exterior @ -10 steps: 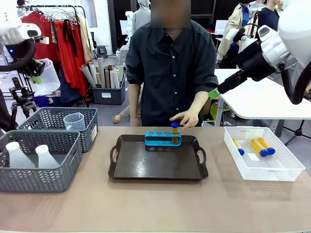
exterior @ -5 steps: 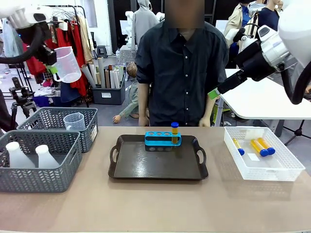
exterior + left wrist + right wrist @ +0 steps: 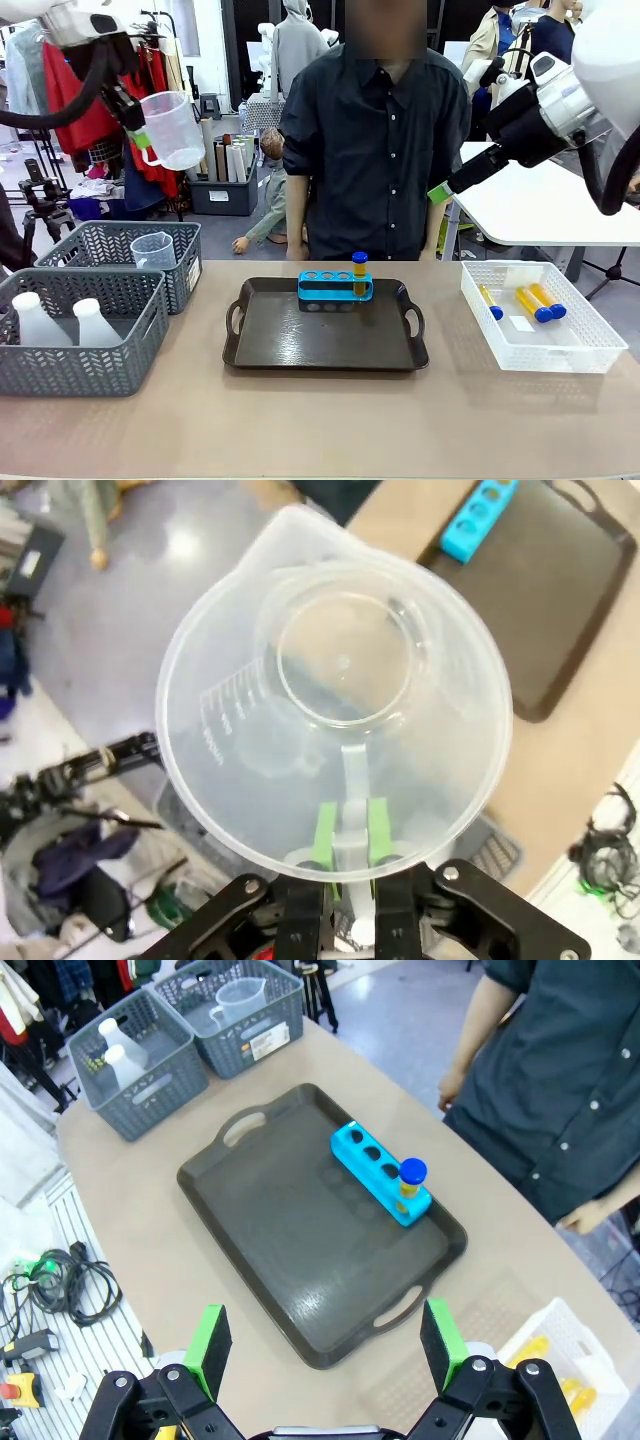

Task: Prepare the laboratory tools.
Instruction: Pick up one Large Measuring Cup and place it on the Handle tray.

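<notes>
Bright, even indoor light
Soft shadows on the table (image 3: 320,420); floor glare and edge distortion in wrist views.

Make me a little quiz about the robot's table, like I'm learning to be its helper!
1. True or false: the left claw is shut on the handle of the clear beaker, holding it up in the air.
2. How many yellow tubes stand in the blue rack? A) one B) two C) four
3. Fill in: the blue rack sits on the dark brown ____.

Key: 1 true; 2 A; 3 tray.
</notes>
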Motion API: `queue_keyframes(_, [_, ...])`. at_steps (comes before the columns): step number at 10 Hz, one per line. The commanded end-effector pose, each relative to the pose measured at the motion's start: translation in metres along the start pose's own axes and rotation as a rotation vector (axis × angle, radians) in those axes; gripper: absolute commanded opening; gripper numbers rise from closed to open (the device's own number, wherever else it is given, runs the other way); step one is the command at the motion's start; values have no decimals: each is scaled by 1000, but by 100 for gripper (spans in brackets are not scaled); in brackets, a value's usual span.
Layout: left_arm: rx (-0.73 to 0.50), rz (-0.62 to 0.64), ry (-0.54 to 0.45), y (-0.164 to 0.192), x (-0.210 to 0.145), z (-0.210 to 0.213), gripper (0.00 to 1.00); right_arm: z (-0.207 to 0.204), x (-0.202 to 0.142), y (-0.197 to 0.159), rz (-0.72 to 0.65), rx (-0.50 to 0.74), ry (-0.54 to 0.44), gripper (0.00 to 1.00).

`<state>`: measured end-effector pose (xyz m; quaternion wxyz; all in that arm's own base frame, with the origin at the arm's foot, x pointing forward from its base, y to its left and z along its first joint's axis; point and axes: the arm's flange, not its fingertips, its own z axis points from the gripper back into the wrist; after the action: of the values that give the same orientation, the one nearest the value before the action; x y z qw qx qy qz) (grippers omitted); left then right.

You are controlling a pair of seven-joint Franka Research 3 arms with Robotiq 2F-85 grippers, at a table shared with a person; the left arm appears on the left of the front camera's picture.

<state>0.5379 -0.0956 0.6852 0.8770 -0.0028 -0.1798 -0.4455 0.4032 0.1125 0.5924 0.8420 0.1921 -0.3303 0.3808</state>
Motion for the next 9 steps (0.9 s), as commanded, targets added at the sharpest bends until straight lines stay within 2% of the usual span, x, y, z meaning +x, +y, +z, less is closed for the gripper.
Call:
queue_keyframes(1, [-62, -114, -15, -17, 16, -19, 0, 1, 1, 0, -1, 6, -4, 100])
queue_keyframes(6, [-165, -288, -10, -78, 72, -59, 0, 1, 1, 0, -1, 6, -4, 100])
queue_keyframes(9, [-167, -313, -6, -97, 89, -77, 0, 1, 1, 0, -1, 6, -4, 100])
